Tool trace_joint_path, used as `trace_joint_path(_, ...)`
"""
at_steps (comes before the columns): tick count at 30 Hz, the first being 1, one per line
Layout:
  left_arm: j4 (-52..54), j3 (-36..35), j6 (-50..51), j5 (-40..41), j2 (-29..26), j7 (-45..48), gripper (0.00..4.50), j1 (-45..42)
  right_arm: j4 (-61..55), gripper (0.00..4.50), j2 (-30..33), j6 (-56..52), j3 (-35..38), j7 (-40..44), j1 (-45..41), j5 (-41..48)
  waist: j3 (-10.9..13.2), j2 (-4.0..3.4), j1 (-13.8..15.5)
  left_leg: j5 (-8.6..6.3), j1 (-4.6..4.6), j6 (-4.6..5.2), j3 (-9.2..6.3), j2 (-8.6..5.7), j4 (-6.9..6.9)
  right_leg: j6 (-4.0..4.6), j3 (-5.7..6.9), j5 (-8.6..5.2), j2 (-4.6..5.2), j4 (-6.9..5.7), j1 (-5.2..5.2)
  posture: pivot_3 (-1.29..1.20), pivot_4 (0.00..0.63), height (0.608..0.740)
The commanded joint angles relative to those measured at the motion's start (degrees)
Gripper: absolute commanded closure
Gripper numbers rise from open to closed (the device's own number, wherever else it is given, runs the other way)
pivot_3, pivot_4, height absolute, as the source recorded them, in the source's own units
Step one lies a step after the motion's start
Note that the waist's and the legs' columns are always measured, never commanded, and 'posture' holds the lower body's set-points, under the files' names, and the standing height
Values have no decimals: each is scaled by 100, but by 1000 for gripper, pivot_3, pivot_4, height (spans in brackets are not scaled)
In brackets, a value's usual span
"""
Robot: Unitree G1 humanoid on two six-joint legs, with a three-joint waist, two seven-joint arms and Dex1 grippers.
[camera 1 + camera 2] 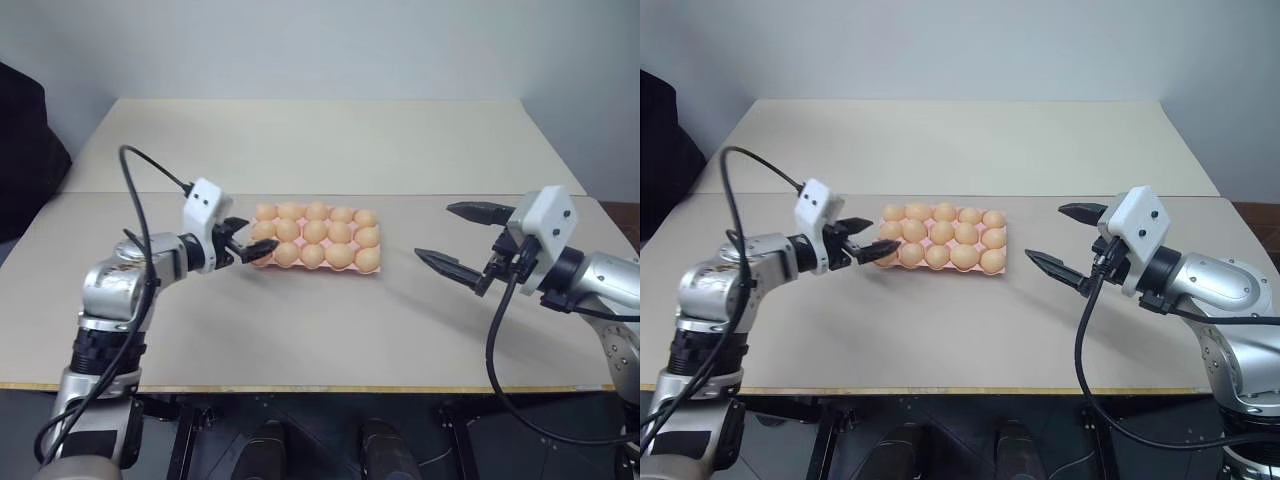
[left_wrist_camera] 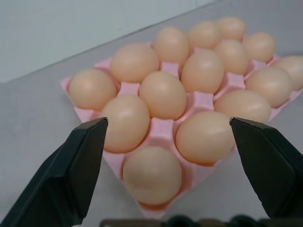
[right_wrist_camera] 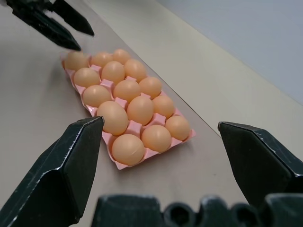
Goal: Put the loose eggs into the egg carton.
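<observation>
The pink egg carton (image 1: 262, 263) lies in the middle of the table, and light orange eggs (image 1: 314, 231) sit in its cups in three rows. Every egg I see is in a cup; loose eggs are out of view. My left gripper (image 1: 252, 238) hovers at the carton's left end, open, with nothing between its fingers. Its wrist view looks past the open gripper (image 2: 168, 123) onto the near corner of the carton (image 2: 163, 130). My right gripper (image 1: 434, 231) hangs open and empty to the right of the carton, well apart from it.
The beige table (image 1: 320, 330) has a seam running across it behind the carton and an edge at the front. A dark object (image 1: 25, 150) stands beyond the table's left side. A black cable (image 1: 495, 350) hangs from my right wrist.
</observation>
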State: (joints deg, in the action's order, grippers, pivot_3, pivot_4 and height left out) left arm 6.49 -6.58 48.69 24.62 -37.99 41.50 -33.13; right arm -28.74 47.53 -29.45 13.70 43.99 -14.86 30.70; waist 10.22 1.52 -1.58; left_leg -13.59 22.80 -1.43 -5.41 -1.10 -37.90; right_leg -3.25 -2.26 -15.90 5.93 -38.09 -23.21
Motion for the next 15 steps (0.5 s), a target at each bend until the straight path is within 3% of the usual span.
trace_joint_path(1,369,-921,-320,276,-577,370,23,344,-101,0,26,5,221,27,-50,162,0,0,-54,0,-1,0,0,1,0,0,0,0,0,0,0,0,150,740)
trace_joint_path(8,614,-3022,-991,1263,-1390,2284,23,2431,248,0,173,96,297,430,121,173,1,-4,-92,0,-7,0,1,6,6,1,-1,0,-1,2,4,0,150,740)
trace_joint_path(15,1109,-3476,-915,1573,-1294,2097,23,3325,576,0,238,113,272,676,121,165,1,-4,38,-3,-21,2,2,2,6,-1,6,0,10,11,28,0,150,740)
